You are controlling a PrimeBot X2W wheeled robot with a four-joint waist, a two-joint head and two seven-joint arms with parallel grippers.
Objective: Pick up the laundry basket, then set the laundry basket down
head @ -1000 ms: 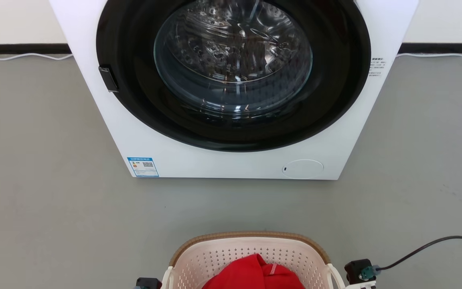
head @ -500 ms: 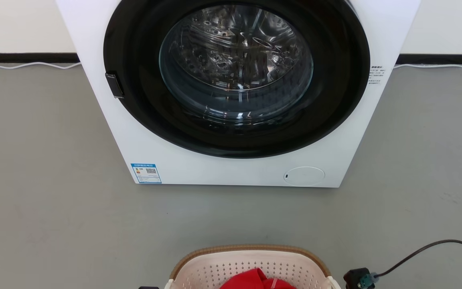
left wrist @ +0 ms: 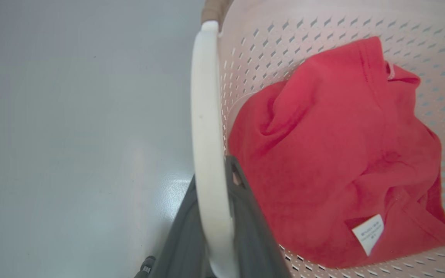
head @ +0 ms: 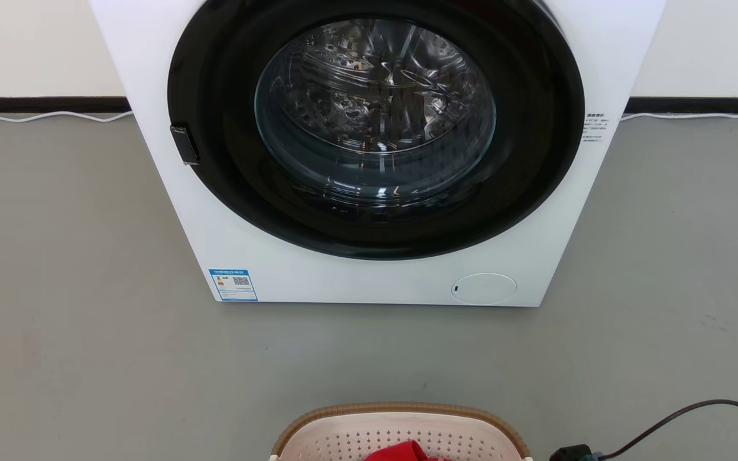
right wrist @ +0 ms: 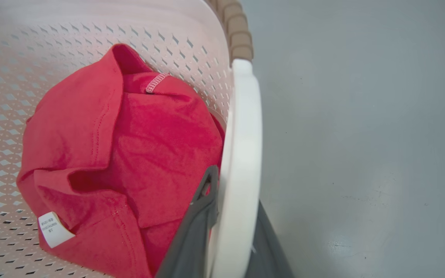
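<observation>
— Where does the head view look from?
— From high up, facing forward and down: the washing machine [head: 372, 166] stands well ahead across the floor [head: 87, 358], with the laundry basket [head: 401, 408] at the bottom edge.
— And the wrist views?
— Each hangs close above the basket, looking along the left handle [left wrist: 206, 116] or the right handle [right wrist: 242, 154]. All three share the basket's red garment [left wrist: 334, 154].

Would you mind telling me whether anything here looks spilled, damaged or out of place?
Nothing stands out: the red garment lies inside the laundry basket, the left gripper and right gripper each clamp a white handle, and nothing has spilled on the floor.
</observation>
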